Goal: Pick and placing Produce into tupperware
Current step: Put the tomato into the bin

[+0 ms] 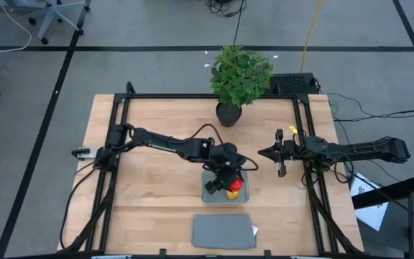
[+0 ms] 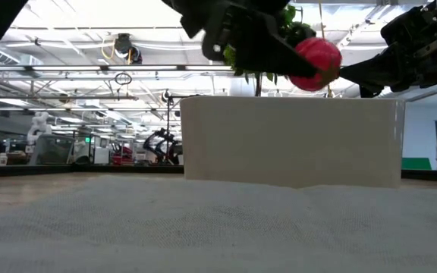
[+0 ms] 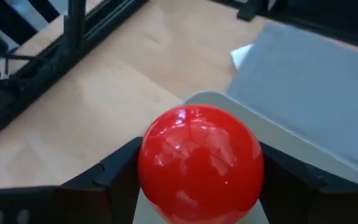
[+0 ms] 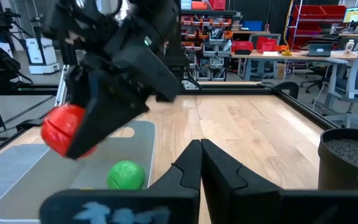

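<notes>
My left gripper [image 1: 230,181] hangs over the tupperware [image 1: 208,188], a shallow grey-blue tub near the table's middle, and holds the round red fruit [image 3: 197,162]. In the low view the red fruit [image 2: 317,54] is above the tub's pale wall [image 2: 290,140]. The round green fruit [image 4: 126,174] lies on the floor of the tub [image 4: 17,177]. The yellow fruit [image 1: 232,193] shows in the tub, just below the red one. My right gripper [image 4: 201,144] waits shut above the table to the right of the tub [image 1: 262,152]. My left gripper pinches the red fruit between its two fingers, one dark finger [image 3: 114,177] on each side of the ball. The fingers come slanting down from above. The fruit is lifted clear, above the tub's rim [image 3: 219,99].
The flat grey cloth [image 1: 223,230] lies on the table near its near edge, just in front of the tub. A leafy potted plant [image 1: 239,79] stands at the far edge. A black frame [image 1: 304,137] runs around the work area. Bare wood lies left of the tub.
</notes>
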You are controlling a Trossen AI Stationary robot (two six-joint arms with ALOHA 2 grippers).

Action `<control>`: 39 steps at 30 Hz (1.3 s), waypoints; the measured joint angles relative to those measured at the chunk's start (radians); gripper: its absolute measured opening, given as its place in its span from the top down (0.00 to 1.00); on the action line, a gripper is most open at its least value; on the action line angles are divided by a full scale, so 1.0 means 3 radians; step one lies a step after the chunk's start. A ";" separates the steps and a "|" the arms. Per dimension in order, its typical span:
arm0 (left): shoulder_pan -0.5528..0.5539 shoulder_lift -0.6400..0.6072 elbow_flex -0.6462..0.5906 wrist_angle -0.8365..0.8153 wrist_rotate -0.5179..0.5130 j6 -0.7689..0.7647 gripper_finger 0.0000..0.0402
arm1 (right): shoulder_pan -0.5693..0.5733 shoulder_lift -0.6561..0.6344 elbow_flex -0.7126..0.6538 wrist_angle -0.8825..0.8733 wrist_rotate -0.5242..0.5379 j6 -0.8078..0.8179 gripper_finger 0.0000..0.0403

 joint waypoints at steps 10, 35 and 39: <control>0.0046 0.0214 -0.0006 0.0104 0.0164 -0.0006 0.36 | 0.0000 0.0037 0.0000 -0.0019 0.0000 0.0000 1.00; 0.0046 0.0428 -0.0004 0.0133 0.0060 0.0445 0.34 | -0.0004 0.0092 0.0000 0.0000 0.0001 -0.0013 1.00; 0.0047 0.0428 -0.0004 0.0095 0.0053 0.0439 0.34 | -0.0003 0.0092 0.0000 -0.0001 0.0001 -0.0011 1.00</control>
